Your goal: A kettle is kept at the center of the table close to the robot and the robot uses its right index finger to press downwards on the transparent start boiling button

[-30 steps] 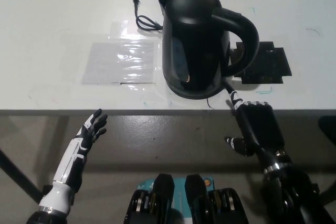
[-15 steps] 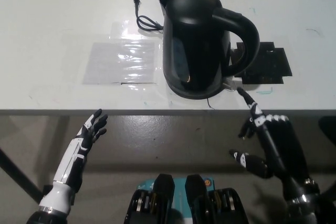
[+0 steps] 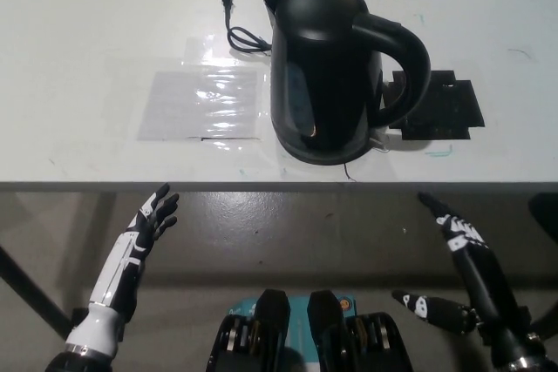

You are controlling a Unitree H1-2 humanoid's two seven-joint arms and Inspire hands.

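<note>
Fingers of black right hand spread apart, clamped on nothing, one stretched up toward tabletop edge, another jutting out sideways at lower left of palm. Forearm rising from bottom right corner, whole hand in front of the tabletop, clear of the near edge. White left hand at rest at lower left, also in front of the edge, fingers apart and pointing up, empty.

Black kettle up and left of the right fingertips, well apart from them, upright on tabletop near its front edge. Glossy rounded body, spout at upper left, looped handle on the right side. Pale button at base of handle, just above the near edge, too small to tell its position. Thin cord with plug behind kettle on the left. Clear plastic sheet flat on tabletop left of kettle; black patch right of handle.

Open floor between both hands and under the edge.
</note>
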